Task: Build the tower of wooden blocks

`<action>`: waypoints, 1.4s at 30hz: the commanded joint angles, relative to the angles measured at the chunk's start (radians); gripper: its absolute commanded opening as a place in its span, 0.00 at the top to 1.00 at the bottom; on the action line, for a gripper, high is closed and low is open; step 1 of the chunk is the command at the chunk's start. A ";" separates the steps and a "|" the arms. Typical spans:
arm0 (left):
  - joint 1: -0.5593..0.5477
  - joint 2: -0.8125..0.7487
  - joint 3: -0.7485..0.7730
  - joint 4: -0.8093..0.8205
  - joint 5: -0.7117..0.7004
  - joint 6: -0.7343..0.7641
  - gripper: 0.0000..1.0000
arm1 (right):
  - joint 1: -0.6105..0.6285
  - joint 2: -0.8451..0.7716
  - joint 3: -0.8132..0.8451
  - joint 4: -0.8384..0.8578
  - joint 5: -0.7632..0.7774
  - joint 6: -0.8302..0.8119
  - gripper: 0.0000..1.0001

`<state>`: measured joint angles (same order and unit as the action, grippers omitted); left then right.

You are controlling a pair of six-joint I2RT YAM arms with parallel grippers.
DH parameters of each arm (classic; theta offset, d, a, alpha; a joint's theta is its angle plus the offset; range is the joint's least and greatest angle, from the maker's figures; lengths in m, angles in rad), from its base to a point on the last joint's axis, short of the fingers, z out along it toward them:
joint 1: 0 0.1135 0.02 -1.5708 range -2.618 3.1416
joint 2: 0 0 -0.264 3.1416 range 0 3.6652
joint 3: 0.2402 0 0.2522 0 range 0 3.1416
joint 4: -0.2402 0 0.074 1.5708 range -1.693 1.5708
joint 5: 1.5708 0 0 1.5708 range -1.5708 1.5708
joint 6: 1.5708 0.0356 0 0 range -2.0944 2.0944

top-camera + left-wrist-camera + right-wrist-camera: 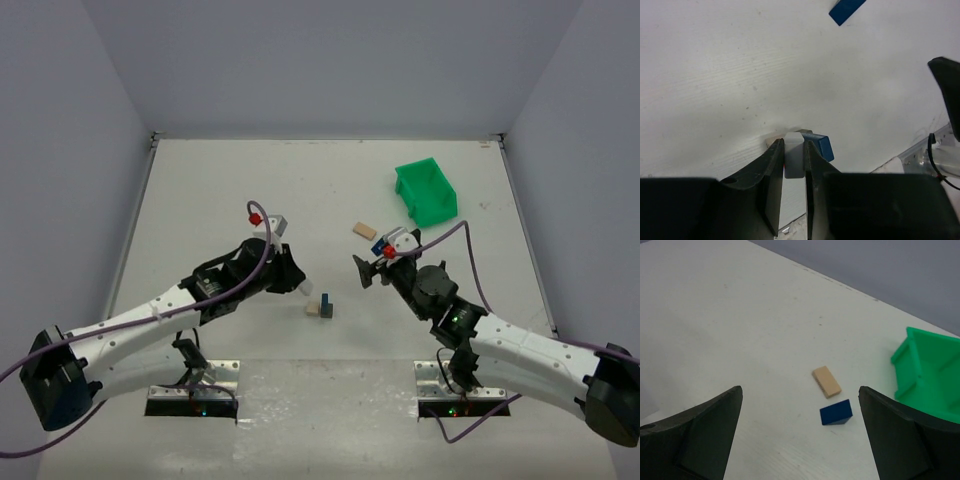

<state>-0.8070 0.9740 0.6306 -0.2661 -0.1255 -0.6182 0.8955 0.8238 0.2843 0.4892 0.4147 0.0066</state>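
The wood block tower is a small cluster at the table's front middle, a tan block point(312, 310) with a dark blue block point(326, 303) right beside it. My left gripper point(302, 288) sits just left of them, shut on a pale whitish block point(794, 156). In the left wrist view the blue block point(823, 146) lies just past the held one, with a sliver of tan point(771, 138) to its left. My right gripper point(799, 390) stands wide open and empty above the table. Ahead of it lie a tan plank point(826, 381) and a dark blue piece point(836, 412).
A green plastic bin point(427, 192) stands at the back right, also seen as the green bin point(932, 375) in the right wrist view. The tan plank point(364, 230) lies left of it. The right arm's dark finger point(947, 85) shows at the left wrist view's right edge.
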 commanded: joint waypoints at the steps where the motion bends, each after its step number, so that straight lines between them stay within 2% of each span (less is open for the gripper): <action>1: -0.124 0.061 0.067 -0.041 -0.195 -0.074 1.00 | -0.015 -0.009 -0.011 0.023 0.258 0.043 0.01; 6: -0.198 0.139 0.095 -0.099 -0.294 -0.168 1.00 | -0.038 -0.006 -0.020 0.023 0.284 0.052 0.01; 12: -0.236 0.167 0.137 -0.182 -0.387 -0.250 1.00 | -0.059 -0.016 -0.032 0.023 0.297 0.065 0.01; 16: -0.256 0.188 0.147 -0.177 -0.424 -0.273 1.00 | -0.065 -0.017 -0.034 0.023 0.304 0.072 0.01; 42: -0.327 0.363 0.239 -0.220 -0.501 -0.298 1.00 | -0.073 -0.042 -0.050 0.023 0.329 0.069 0.01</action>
<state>-1.1156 1.3299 0.8217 -0.4758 -0.5862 -0.9002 0.8314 0.7997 0.2386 0.4718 0.7079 0.0650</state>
